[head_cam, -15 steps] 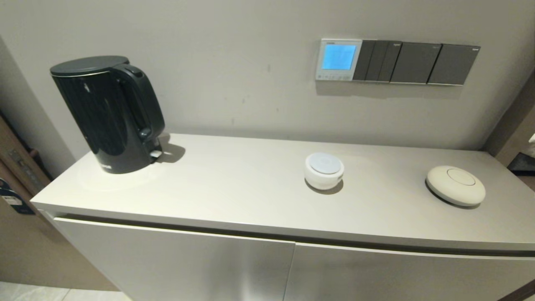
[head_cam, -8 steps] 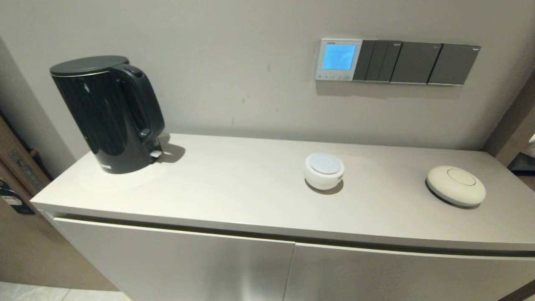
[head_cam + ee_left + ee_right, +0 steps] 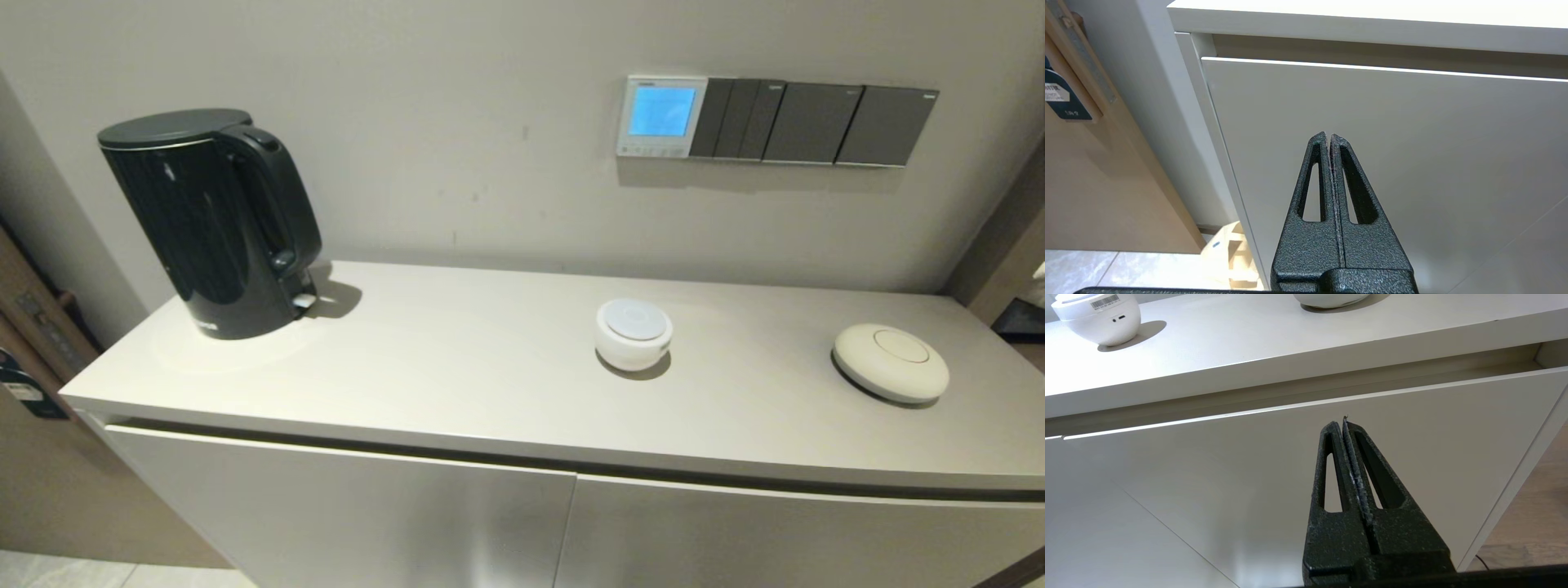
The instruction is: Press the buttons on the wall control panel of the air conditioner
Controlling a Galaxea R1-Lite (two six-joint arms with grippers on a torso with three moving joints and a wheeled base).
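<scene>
The air conditioner's wall control panel (image 3: 661, 115) is a small white-framed square on the wall above the cabinet, its screen lit blue. A row of tiny pale buttons (image 3: 651, 149) runs along its lower edge. Neither arm shows in the head view. My left gripper (image 3: 1329, 135) is shut and empty, low in front of the cabinet's left door. My right gripper (image 3: 1342, 424) is shut and empty, low in front of the right door, below the countertop edge.
Dark grey switch plates (image 3: 816, 122) adjoin the panel on its right. On the countertop (image 3: 457, 367) stand a black kettle (image 3: 214, 220) at the left, a small white round device (image 3: 633, 332) (image 3: 1098, 314) below the panel, and a cream disc (image 3: 890, 361) at the right.
</scene>
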